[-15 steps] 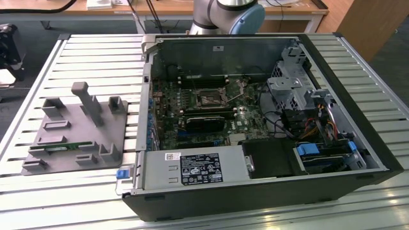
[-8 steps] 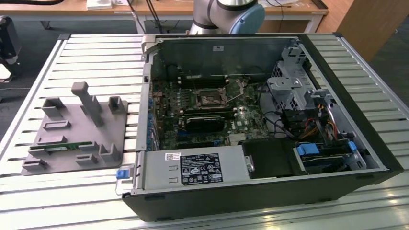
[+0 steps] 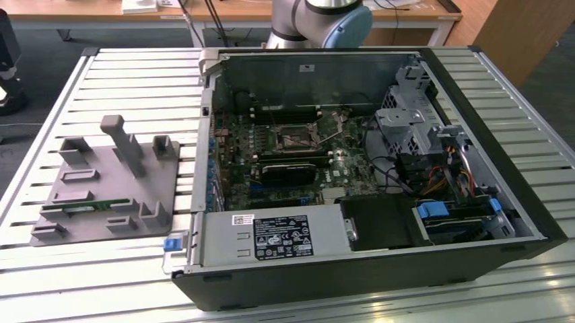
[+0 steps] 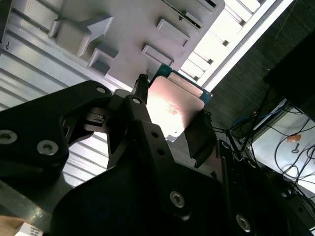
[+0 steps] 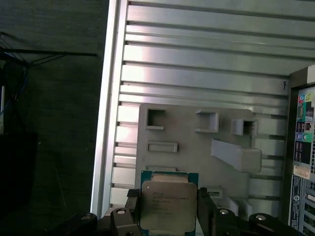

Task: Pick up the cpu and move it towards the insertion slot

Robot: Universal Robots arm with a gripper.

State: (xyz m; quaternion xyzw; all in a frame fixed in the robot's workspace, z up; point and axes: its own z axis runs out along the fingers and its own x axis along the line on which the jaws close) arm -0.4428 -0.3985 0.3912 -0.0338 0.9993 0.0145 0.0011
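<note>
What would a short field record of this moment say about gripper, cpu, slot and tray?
gripper: shut on the cpu, fingers at two opposite edges
cpu: metal face showing in both wrist views, in front of the grey tray
insertion slot: on the board inside the open computer case
memory stick: lying in the grey tray

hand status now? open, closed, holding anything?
Hand: closed on the cpu, gripping it by two opposite edges over the grey tray.
</note>
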